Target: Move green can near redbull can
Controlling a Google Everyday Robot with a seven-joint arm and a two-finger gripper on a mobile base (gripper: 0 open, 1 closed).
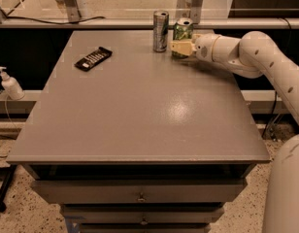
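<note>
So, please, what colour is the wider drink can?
The wider can is mottled green, camera view; gripper at it.

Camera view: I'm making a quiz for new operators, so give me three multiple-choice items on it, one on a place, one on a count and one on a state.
1. Where at the table is the claw?
A. at the near left corner
B. at the green can, by the far edge
C. below the tabletop

2. How many cans stand on the table?
A. one
B. two
C. four

3. How is the redbull can?
A. upright
B. lying on its side
C. crushed flat

Answers:
1. B, since the claw sits against the green can's lower half at the far edge.
2. B, since only the green can and the redbull can stand there, side by side.
3. A, since its silver top faces up.
</note>
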